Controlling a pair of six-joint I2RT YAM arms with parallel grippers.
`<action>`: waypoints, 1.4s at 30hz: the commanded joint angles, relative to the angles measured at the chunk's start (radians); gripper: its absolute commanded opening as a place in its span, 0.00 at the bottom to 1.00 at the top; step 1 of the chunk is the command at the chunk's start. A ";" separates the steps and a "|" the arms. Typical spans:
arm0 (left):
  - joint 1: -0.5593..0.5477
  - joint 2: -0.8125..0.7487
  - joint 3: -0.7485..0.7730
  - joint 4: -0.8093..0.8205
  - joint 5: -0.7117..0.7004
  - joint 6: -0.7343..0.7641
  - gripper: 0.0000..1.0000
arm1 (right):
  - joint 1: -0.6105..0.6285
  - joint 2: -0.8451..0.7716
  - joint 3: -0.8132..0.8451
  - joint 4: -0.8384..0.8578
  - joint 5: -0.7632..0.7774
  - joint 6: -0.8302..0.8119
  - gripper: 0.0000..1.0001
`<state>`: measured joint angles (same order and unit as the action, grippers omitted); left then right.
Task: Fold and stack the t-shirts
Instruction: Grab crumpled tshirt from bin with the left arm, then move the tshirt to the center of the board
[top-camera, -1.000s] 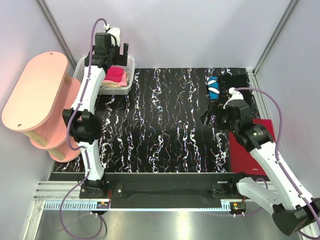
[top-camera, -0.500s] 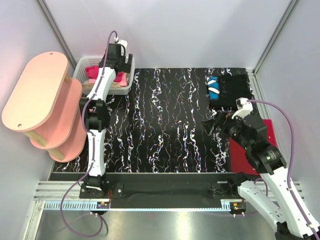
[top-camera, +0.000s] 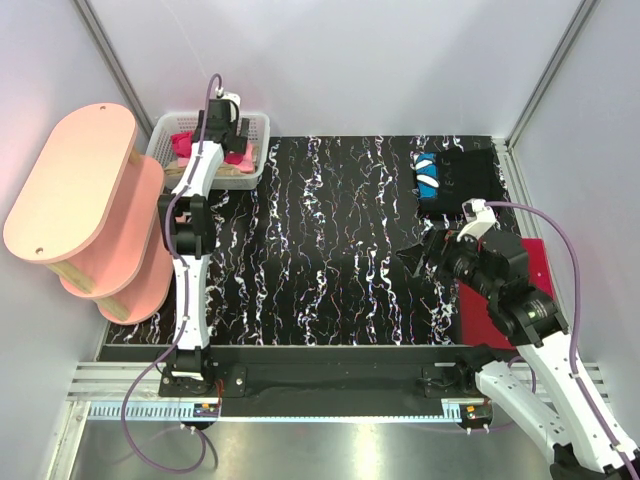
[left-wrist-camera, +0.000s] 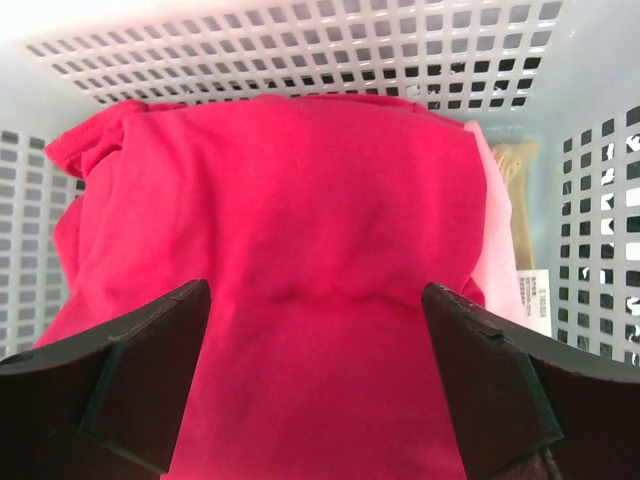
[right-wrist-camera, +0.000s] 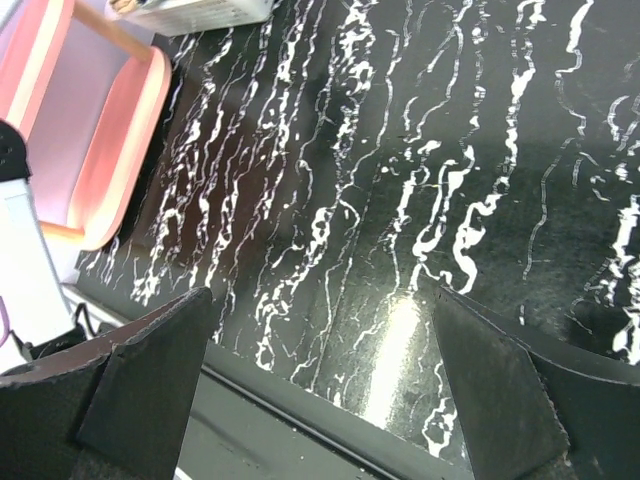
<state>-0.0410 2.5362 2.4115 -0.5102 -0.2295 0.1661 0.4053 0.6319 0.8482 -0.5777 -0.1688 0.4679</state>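
A crimson-red t-shirt (left-wrist-camera: 300, 250) lies crumpled on top in the white basket (top-camera: 262, 128), over a pink one (left-wrist-camera: 497, 270) and a beige one (left-wrist-camera: 515, 170). My left gripper (left-wrist-camera: 315, 370) is open just above the red shirt, its jaws spread to either side of it; in the top view it (top-camera: 222, 125) hangs over the basket. A folded black t-shirt with a blue-white patch (top-camera: 455, 180) lies at the table's far right. My right gripper (top-camera: 415, 258) is open and empty above the black marbled table (right-wrist-camera: 400, 200).
A pink three-level shelf (top-camera: 70, 180) stands at the left, also in the right wrist view (right-wrist-camera: 90, 120). A flat dark-red rectangle (top-camera: 535, 265) lies at the right edge under the right arm. A white label (left-wrist-camera: 535, 298) shows in the basket's right corner.
My left gripper has gone down deeper into the basket over the red shirt. My right arm has drawn back only a little from the black shirt.
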 joint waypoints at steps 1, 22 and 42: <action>-0.010 0.029 0.011 0.075 -0.008 0.039 0.93 | 0.003 0.017 0.049 0.061 -0.054 0.006 1.00; -0.039 -0.143 -0.115 0.029 0.042 0.084 0.00 | 0.003 -0.004 0.031 0.055 -0.094 0.021 1.00; -0.368 -0.931 -0.307 -0.073 0.108 0.136 0.00 | 0.003 -0.142 -0.072 0.047 -0.135 0.003 1.00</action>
<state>-0.3386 1.7401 2.1437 -0.5407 -0.1204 0.2672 0.4053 0.5156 0.7815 -0.5465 -0.2832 0.4793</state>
